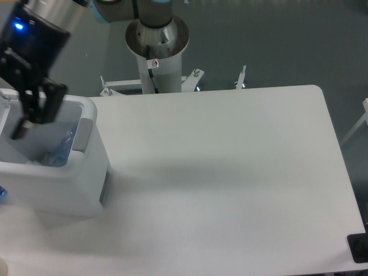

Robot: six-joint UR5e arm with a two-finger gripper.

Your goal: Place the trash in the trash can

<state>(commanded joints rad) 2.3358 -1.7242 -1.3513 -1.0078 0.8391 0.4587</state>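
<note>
The trash, a crushed clear plastic bottle point(57, 153) with a bluish tint, lies low inside the trash can point(69, 184), a large white boxy bin at the table's left edge with a grey handle panel point(84, 135) on its right rim. My gripper point(35, 118) hangs over the bin's opening, above and slightly left of the bottle. Its dark fingers point(24, 118) stand apart and hold nothing, so it is open. The bin's left part runs out of view.
The robot's base column point(156, 46) stands behind the table's far edge. The white table point(230, 172) stretches to the right of the bin. A dark object point(360, 247) sits at the table's front right corner.
</note>
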